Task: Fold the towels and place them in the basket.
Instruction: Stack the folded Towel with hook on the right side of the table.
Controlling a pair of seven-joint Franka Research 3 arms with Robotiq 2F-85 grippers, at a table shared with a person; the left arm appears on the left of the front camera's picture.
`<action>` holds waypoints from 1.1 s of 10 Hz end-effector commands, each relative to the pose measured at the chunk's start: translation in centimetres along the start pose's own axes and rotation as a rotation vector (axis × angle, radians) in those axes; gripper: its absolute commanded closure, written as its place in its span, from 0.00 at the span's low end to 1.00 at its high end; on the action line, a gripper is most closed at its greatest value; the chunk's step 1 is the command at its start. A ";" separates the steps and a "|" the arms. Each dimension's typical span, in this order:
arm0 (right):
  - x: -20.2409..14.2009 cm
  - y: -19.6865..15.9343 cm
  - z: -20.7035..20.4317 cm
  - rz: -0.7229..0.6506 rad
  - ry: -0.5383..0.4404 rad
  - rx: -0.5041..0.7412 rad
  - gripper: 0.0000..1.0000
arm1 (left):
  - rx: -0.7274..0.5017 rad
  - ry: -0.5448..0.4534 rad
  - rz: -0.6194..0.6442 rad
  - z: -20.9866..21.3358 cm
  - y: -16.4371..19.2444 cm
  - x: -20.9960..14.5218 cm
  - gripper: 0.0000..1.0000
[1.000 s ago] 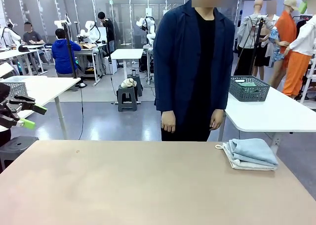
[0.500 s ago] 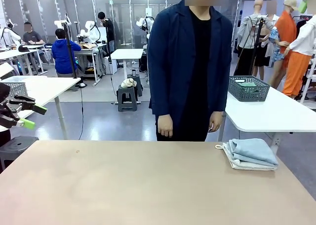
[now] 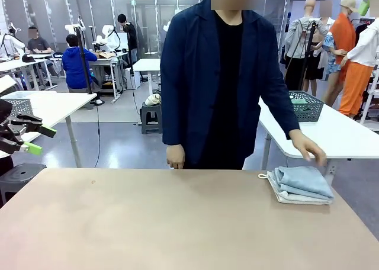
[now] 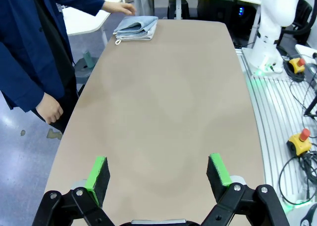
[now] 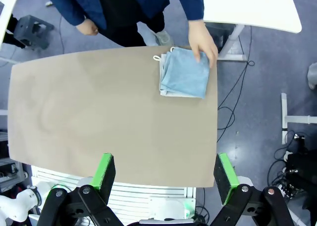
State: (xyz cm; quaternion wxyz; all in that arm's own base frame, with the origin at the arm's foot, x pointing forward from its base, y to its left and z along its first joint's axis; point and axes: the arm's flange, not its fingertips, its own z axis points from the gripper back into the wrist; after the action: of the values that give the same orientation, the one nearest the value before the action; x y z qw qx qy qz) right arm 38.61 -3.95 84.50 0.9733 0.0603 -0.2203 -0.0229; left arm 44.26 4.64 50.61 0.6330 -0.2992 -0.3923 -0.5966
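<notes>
The person's hand (image 3: 309,147) is now reaching onto the towels (image 5: 184,76), lying far beyond both grippers' fingers. Left gripper (image 4: 159,173) and right gripper (image 5: 166,172) are gaping wide, holding nothing.

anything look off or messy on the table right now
Nothing stands out. The towels lie stacked near the table's far right corner, blue on cream, edges slightly uneven. The person's hand reaches over them. The basket sits on the white table behind.

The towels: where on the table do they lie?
The towels lie stacked at the table's far right corner in the front view, under the person's reaching hand.
</notes>
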 end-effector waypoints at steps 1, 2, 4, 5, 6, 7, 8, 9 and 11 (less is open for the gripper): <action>0.1 0.1 0.3 -0.003 0.008 -0.004 0.00 | 0.002 -0.007 -0.002 0.1 0.0 0.2 0.00; 0.1 0.1 0.3 -0.003 0.008 -0.004 0.00 | 0.002 -0.007 -0.002 0.1 0.0 0.2 0.00; 0.1 0.1 0.3 -0.003 0.008 -0.004 0.00 | 0.002 -0.007 -0.002 0.1 0.0 0.2 0.00; 0.1 0.1 0.3 -0.003 0.008 -0.004 0.00 | 0.002 -0.007 -0.002 0.1 0.0 0.2 0.00; 0.1 0.1 0.3 -0.003 0.008 -0.004 0.00 | 0.002 -0.007 -0.002 0.1 0.0 0.2 0.00; 0.1 0.1 0.3 -0.003 0.008 -0.004 0.00 | 0.002 -0.007 -0.002 0.1 0.0 0.2 0.00; 0.1 0.1 0.3 -0.003 0.008 -0.004 0.00 | 0.002 -0.007 -0.002 0.1 0.0 0.2 0.00; 0.1 0.1 0.3 -0.003 0.008 -0.004 0.00 | 0.002 -0.007 -0.002 0.1 0.0 0.2 0.00; 0.1 0.1 0.3 -0.003 0.008 -0.004 0.00 | 0.002 -0.007 -0.002 0.1 0.0 0.2 0.00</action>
State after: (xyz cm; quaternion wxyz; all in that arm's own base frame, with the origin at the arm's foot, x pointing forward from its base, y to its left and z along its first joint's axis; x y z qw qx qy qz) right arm 38.56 -3.95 84.54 0.9734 0.0604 -0.2199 -0.0229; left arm 44.26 4.64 50.61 0.6330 -0.2992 -0.3923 -0.5966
